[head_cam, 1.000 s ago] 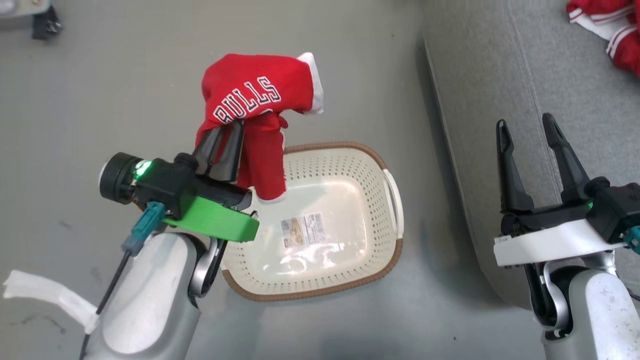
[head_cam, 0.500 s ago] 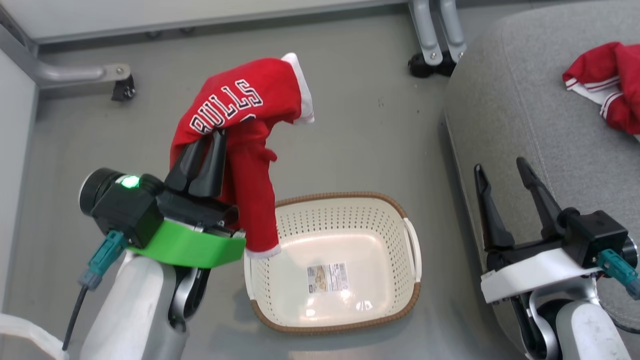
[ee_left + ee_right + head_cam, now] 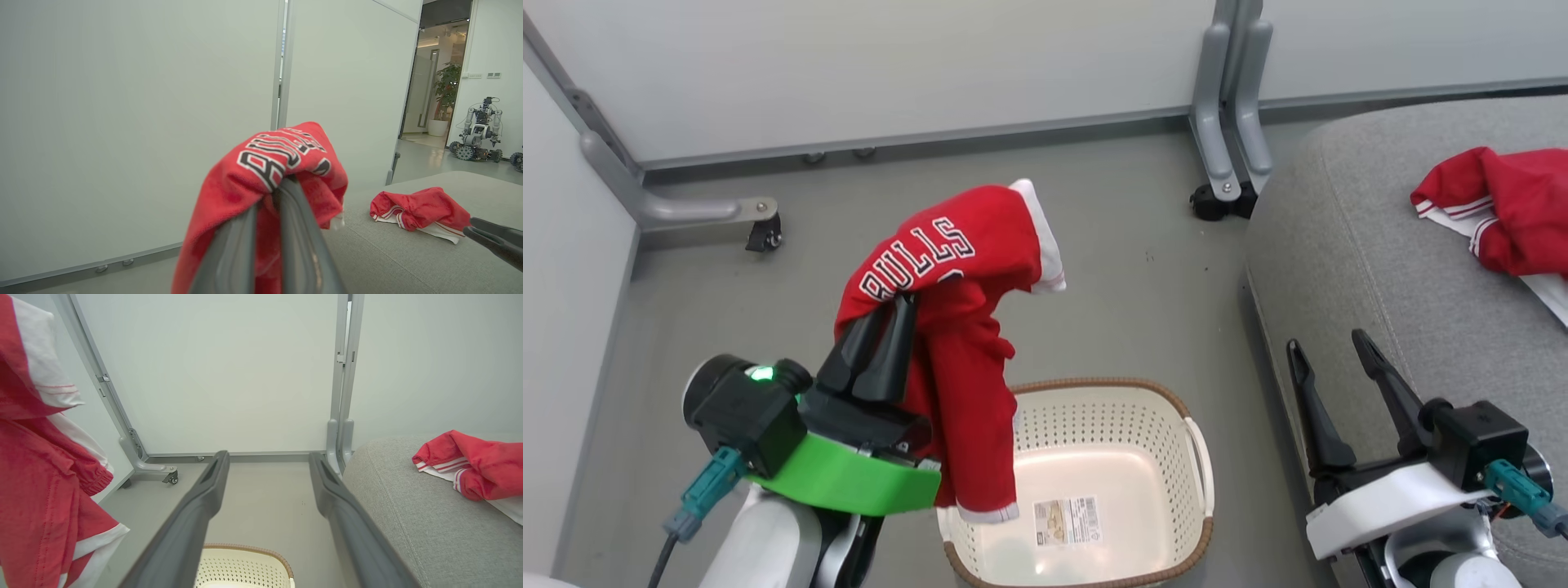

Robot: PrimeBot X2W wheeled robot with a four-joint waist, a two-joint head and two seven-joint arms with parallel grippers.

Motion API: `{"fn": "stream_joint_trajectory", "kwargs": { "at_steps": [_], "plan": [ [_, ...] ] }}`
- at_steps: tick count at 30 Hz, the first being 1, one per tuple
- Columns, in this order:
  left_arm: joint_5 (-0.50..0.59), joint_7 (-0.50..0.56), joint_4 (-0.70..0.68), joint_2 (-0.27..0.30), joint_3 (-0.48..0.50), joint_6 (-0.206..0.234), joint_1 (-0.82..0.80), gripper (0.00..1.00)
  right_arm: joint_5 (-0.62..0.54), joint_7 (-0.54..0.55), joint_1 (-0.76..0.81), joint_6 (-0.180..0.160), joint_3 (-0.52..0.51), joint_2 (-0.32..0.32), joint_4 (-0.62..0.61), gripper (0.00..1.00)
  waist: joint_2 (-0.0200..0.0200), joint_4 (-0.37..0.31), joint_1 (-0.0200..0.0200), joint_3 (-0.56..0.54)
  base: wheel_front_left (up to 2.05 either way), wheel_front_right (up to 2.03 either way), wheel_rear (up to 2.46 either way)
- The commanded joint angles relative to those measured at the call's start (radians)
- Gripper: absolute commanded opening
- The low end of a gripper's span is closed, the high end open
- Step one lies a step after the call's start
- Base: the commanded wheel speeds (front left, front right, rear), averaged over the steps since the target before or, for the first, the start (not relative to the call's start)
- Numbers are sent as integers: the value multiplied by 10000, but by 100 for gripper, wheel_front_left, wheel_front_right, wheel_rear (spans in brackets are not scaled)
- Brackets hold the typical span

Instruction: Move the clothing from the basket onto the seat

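My left gripper (image 3: 900, 304) is shut on the red "BULLS" jersey (image 3: 956, 327), which hangs high above the floor, its hem dangling over the left rim of the cream basket (image 3: 1168, 416). The left wrist view has the jersey (image 3: 282, 163) draped over my fingertips. Red shorts (image 3: 1494, 208) lie crumpled on the grey seat (image 3: 1372, 269) at the right, also seen as shorts (image 3: 416, 208) and shorts (image 3: 474, 469). My right gripper (image 3: 1327, 343) stands open and empty beside the seat's left edge. Inside the basket I see just a label on the bottom.
White partition walls with grey wheeled feet (image 3: 1221, 188) stand behind the basket. A second foot with a caster (image 3: 760, 233) sits at the left. Another wheeled robot (image 3: 478, 130) stands far off in a hallway. Grey floor (image 3: 1143, 269) lies between basket and wall.
The head camera has tilted up, so the basket slid down the picture and the walls came into sight. The left gripper keeps hold of the jersey; the right stays open.
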Motion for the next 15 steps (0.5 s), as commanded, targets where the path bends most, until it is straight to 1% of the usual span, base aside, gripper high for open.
{"fn": "stream_joint_trajectory", "kwargs": {
  "at_steps": [1, 6, 15],
  "plan": [
    [-69, 51, -116, 84, -24, 81, 227, 0, 101, 33, 181, -7, 7, -22, -85, 100, 0, 29, 1, -276, 0, 0, 0],
    [-143, 226, -345, 121, -116, 169, 563, 0, 203, 113, 441, -7, -21, -22, -167, 100, 0, 45, 1, -450, 0, 0, 0],
    [-182, 312, -527, 159, -210, 228, 673, 0, 227, 181, 471, -7, -15, -22, -254, 100, 0, 99, 1, -487, 0, 0, 0]
  ]
}}
